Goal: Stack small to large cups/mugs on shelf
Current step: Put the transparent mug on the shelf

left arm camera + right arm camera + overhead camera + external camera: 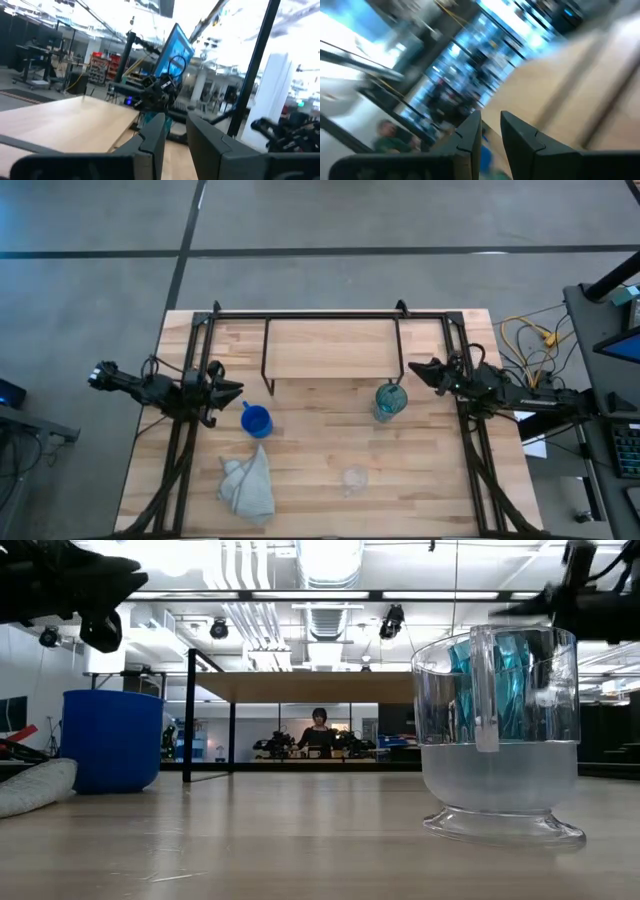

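A: While the left claw (232, 389) sits nearly pressed together, pinching nothing, the blue mug (256, 420) is well below its tips.
B: Too high to knock it. Right claw (418, 367), narrow gap too, empty; teal cup (390, 401) close by, glass cup (354, 477) further, shelf (333, 348) between both claws.

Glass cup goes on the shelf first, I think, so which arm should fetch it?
Probably right. The glass cup lies right of centre, nearer the right tool; the left tool hovers by the blue mug.

A blue mug (256, 420), a teal cup (390, 400) and a clear glass cup (354, 477) are standing upright on the desk, the shelf (333, 346) sitting behind them.
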Motion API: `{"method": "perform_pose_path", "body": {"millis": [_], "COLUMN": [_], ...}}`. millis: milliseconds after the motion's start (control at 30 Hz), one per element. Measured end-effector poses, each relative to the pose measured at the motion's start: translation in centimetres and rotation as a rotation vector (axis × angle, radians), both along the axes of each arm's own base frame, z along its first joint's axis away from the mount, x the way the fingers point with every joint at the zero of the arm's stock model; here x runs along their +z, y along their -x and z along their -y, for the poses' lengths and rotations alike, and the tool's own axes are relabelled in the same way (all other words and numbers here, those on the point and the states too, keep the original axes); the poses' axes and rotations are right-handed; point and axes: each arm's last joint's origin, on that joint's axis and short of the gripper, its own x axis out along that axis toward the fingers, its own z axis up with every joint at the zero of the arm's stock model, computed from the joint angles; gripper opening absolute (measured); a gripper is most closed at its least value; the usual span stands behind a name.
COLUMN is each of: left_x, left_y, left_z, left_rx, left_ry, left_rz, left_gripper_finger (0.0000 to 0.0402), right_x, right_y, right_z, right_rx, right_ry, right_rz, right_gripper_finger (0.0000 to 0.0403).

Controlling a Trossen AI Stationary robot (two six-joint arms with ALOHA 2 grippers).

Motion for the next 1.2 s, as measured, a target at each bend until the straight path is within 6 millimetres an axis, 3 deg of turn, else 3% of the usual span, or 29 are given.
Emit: {"method": "perform_pose_path", "body": {"millis": [100, 200, 300, 533, 700, 933, 1033, 1200], "left_x": [0.3, 2.0, 3.5, 10.6, 14.0, 17.3, 17.8, 16.8], "left_y": [-0.1, -0.1, -0.5, -3.2, -7.7, -14.5, -17.2, -21.9], "left_z": [0.0, 0.0, 0.2, 1.2, 2.8, 5.1, 6.1, 7.7], "left_rx": [0.017, 0.012, -0.011, -0.008, -0.016, -0.005, -0.005, 0.001], "left_ry": [0.014, 0.03, -0.006, -0.2, -0.27, -0.267, -0.188, 0.03], "left_rz": [-0.022, -0.027, -0.113, -0.289, -0.478, -0.494, -0.498, -0.538], "left_gripper_finger": [0.0066, 0.0066, 0.0066, 0.0066, 0.0066, 0.0066, 0.0066, 0.0066], "right_x": [1.7, 3.3, 5.2, 11.0, 14.8, 19.4, 20.8, 22.4], "right_y": [0.5, 0.9, 1.1, 0.8, -1.1, -5.2, -6.6, -8.7], "right_z": [-0.1, -0.3, -0.3, -0.6, -0.8, -1.8, -2.0, -2.0], "right_rx": [0.012, 0.041, 0.054, 0.093, 0.162, 0.355, 0.385, 0.407], "right_ry": [0.061, 0.104, 0.109, 0.096, 0.112, 0.219, 0.253, 0.308], "right_rz": [0.165, 0.229, 0.197, -0.001, -0.233, -0.476, -0.595, -0.752], "right_gripper_finger": [0.0068, 0.0068, 0.0068, 0.0068, 0.0068, 0.0068, 0.0068, 0.0068]}}
